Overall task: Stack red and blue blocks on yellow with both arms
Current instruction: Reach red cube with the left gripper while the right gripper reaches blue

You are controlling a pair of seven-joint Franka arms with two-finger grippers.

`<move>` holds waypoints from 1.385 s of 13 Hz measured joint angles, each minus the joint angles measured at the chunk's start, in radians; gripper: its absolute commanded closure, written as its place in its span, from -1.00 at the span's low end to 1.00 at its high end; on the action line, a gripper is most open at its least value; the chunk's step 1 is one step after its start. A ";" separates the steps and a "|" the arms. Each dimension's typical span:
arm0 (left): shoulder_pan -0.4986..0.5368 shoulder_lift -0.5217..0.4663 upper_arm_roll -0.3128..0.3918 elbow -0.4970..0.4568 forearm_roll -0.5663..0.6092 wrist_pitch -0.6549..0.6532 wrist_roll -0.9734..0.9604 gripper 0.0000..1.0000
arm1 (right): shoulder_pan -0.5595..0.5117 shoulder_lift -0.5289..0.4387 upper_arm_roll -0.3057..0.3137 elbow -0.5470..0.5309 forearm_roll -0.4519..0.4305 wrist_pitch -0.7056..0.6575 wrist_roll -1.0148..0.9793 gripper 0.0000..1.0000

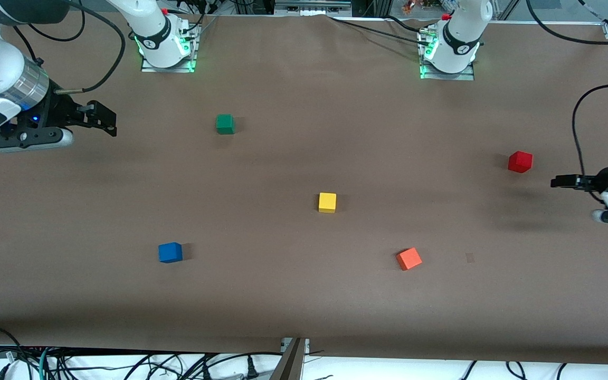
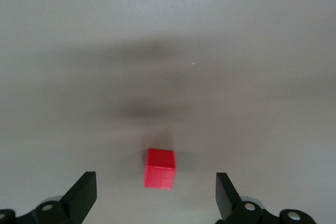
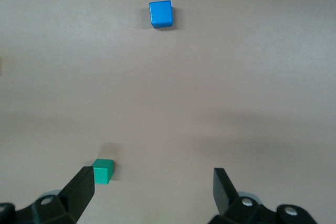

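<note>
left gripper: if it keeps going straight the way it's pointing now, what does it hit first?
Most likely the red block. The left gripper is open and the block sits centred between its fingers in the left wrist view, apart from them, with bare table past it. Depth is unclear, so it might pass over.

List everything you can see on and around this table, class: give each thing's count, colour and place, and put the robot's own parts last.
yellow cube: 1, bright yellow, mid-table.
red cube: 1, deep red, toward the left arm's end, farther from the front camera than the yellow cube.
blue cube: 1, bright blue, toward the right arm's end, nearer the camera than the yellow cube.
orange-red cube: 1, lighter orange-red, nearer the camera than the yellow cube, turned askew.
green cube: 1, green, farthest from the camera.
table: 1, brown cover.
cables: several, black, along the table's edges.
left end effector: 1, black, open, above the table close to the red cube.
right end effector: 1, black, open, over the right arm's end of the table.
</note>
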 measured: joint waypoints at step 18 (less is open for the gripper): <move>0.112 -0.225 -0.004 -0.790 0.082 0.756 0.228 -1.00 | -0.008 0.148 -0.013 -0.013 0.000 0.164 -0.025 -1.00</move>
